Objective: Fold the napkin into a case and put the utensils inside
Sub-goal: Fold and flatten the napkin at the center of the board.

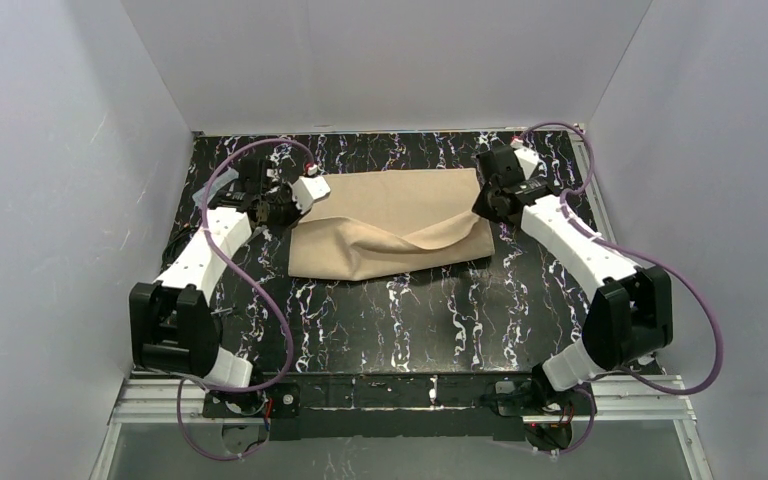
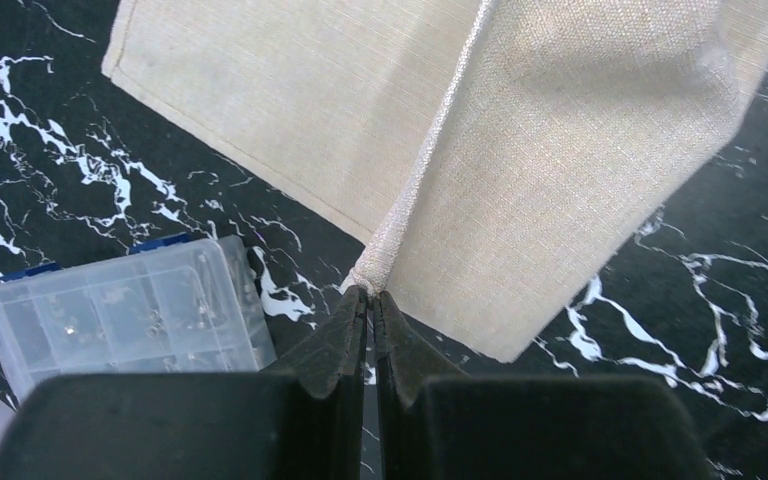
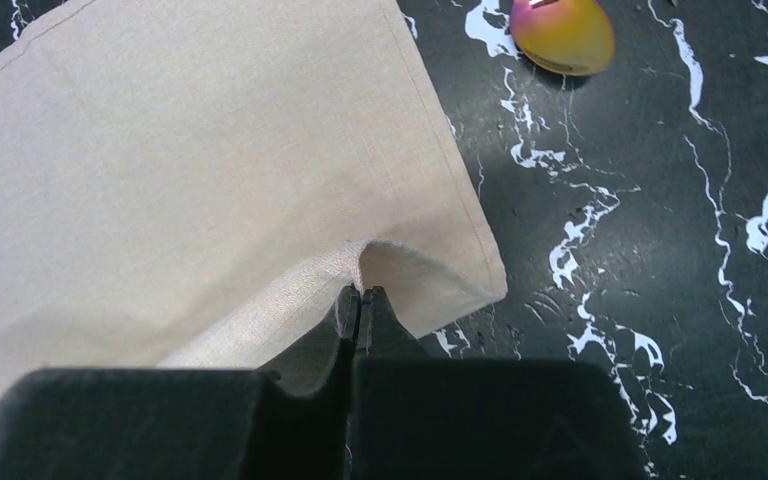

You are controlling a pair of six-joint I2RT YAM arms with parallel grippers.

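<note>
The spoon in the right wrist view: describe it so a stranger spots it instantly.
On the black marbled table, right of the tan napkin at the view's top edge, lies the spoon. Only its shiny orange-pink bowl shows, the one colourful thing.

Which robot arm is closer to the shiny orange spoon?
Right. The right tool pinches the napkin close by the spoon; the left tool pinches the napkin's opposite edge, far across from it.

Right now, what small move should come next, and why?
Probably ease the arms slightly apart to tauten the fold before laying it down: the left gripper and right gripper are each shut on an end of the napkin, whose lifted layer sags between them.
</note>
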